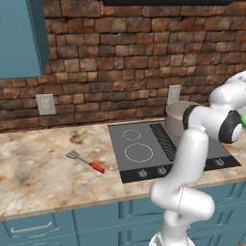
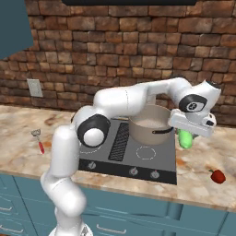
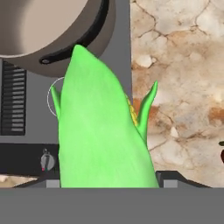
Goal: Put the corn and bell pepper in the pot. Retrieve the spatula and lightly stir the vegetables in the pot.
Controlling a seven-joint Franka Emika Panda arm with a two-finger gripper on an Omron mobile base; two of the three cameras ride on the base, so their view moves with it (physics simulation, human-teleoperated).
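1. One corn [image 3: 103,131], green-husked, is pinched in the gripper [image 2: 188,133], just beside the pot's right rim, above the hob's right edge.
2. One pot [image 2: 150,123] stands on the hob's [image 2: 143,159] back right part.
3. One pepper [image 2: 217,175], red, lies on the worktop [image 2: 203,184] near its front edge, right of the hob.
4. One spatula [image 1: 85,161] lies on the worktop left of the hob, well apart from the pot.
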